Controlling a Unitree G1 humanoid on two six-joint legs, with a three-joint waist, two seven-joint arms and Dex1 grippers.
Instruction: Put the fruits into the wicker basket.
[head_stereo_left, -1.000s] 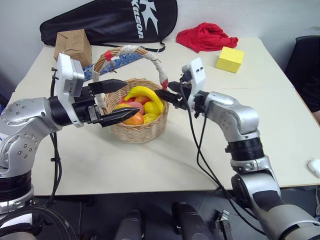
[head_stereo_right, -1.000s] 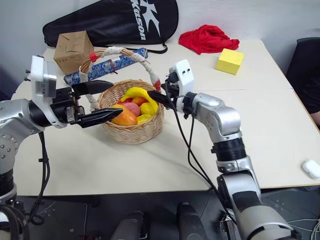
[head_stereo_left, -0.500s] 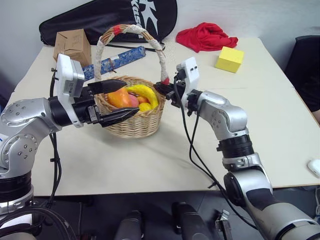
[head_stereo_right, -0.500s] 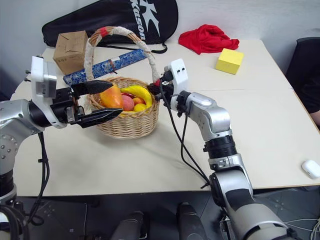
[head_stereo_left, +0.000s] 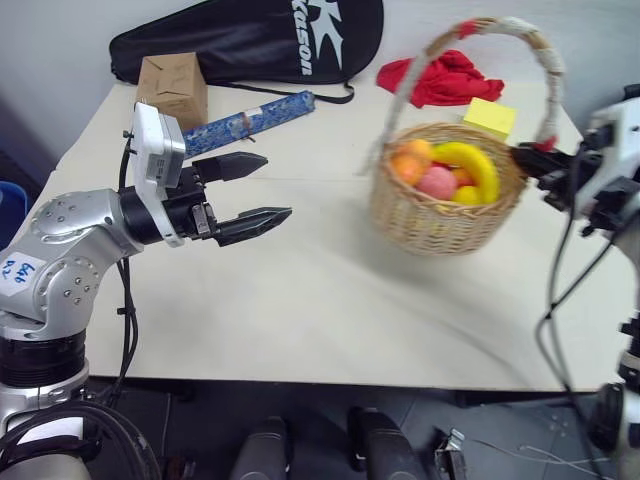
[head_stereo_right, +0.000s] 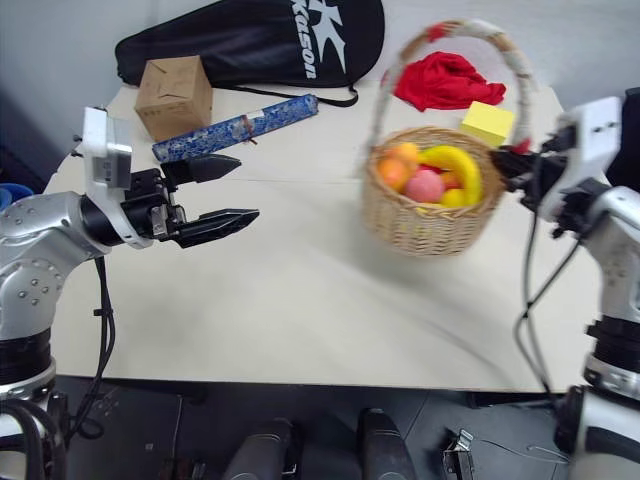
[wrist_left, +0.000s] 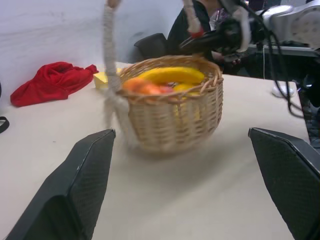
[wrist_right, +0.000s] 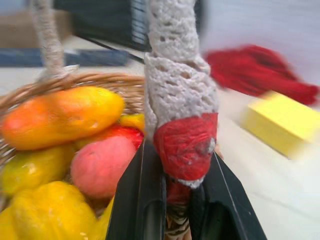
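Note:
The wicker basket (head_stereo_left: 445, 212) hangs above the right side of the table, tilted a little, its tall handle (head_stereo_left: 545, 70) arching above it. Inside lie the fruits: a yellow banana (head_stereo_left: 470, 162), a pink peach (head_stereo_left: 437, 183), an orange-red mango (head_stereo_left: 408, 165) and yellow ones (wrist_right: 47, 215). My right gripper (head_stereo_left: 530, 158) is shut on the red-taped foot of the handle (wrist_right: 184, 147) at the basket's right rim. Off to the left my left gripper (head_stereo_left: 277, 186) hangs open and holds nothing, well apart from the basket, pointing towards it.
At the back of the table (head_stereo_left: 300, 290) lie a black racket bag (head_stereo_left: 260, 40), a brown cardboard box (head_stereo_left: 172, 85) and a blue patterned roll (head_stereo_left: 245, 118). A red cloth (head_stereo_left: 450, 75) and a yellow cube (head_stereo_left: 490, 118) sit just behind the basket.
My right gripper shut on the foot of the handle and swung the basket from the table's middle to the right. The view also shifted. My left gripper stayed open, almost in place.

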